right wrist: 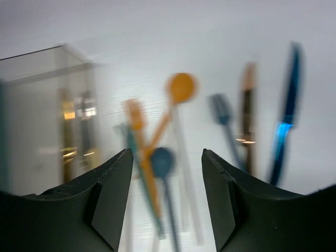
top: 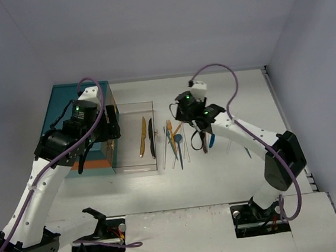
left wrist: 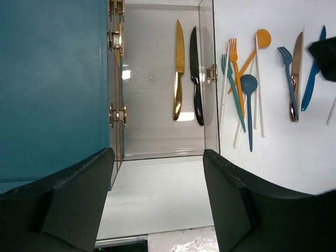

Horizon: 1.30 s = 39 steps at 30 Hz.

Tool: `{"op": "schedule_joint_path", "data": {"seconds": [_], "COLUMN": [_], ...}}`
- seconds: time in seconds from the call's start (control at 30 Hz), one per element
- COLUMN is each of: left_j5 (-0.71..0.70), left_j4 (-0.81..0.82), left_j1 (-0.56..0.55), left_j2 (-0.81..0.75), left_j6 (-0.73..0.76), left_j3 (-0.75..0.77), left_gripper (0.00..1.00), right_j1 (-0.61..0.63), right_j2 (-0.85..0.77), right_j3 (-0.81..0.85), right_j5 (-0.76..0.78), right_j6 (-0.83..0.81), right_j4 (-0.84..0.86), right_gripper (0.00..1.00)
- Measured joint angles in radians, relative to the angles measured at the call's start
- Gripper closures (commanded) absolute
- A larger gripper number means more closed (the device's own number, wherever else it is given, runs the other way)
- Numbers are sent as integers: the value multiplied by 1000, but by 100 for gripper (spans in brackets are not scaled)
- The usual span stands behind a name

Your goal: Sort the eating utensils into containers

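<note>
The containers are drawers of a teal chest [top: 74,108] [left wrist: 52,84]. One clear drawer [top: 135,159] [left wrist: 157,142] is pulled out, with a gold knife [left wrist: 179,73] and a black knife [left wrist: 196,79] lying in it. My left gripper [top: 113,122] [left wrist: 157,152] hangs open over the drawer's near end, holding nothing. Eating utensils lie on the table right of the drawer: orange spoon [right wrist: 180,88], blue spoon [right wrist: 161,163], orange fork [left wrist: 234,63], teal fork [left wrist: 231,89], pale chopsticks [left wrist: 258,89], blue fork [left wrist: 287,79], brown knife [right wrist: 248,115] and blue knife [right wrist: 289,105]. My right gripper [top: 180,112] [right wrist: 166,152] is open and empty above them.
Gold handles [left wrist: 116,39] mark the chest's shut drawers, and the open drawer has its own handle [left wrist: 211,73]. A white wall stands behind the table. The table's right edge [top: 286,114] runs beside the right arm.
</note>
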Motion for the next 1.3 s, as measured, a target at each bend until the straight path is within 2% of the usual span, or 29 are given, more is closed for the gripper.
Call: {"op": "schedule_joint_path", "data": {"seconds": [0.13,0.27,0.77,0.9,1.13,1.3], "left_j5": [0,1,27,27,27,27], "left_j4": [0,0,1,1,2,2], "left_j1": [0,0,0,0,0,0], "left_j2": [22,40,65,65,60,60], "left_j6": [-2,-3,-25,-28,-29,-30], "left_j3": [0,0,0,-4,-26,-29], "left_gripper": [35,35,35,35,34,35], "right_j1": [-144,-205,-322,-348,-376,-377], "right_j2": [-47,-25,180,212,222,211], "right_j3": [-166,-250,-228,-198,-193,-199], "right_j5": [13,-2,-86,-119,-150,-150], "right_j6": [15,30,43,27,16,11], "right_j4": [-28,-60,-4,30,66,79], "right_gripper": [50,53,60,68,99,100]}}
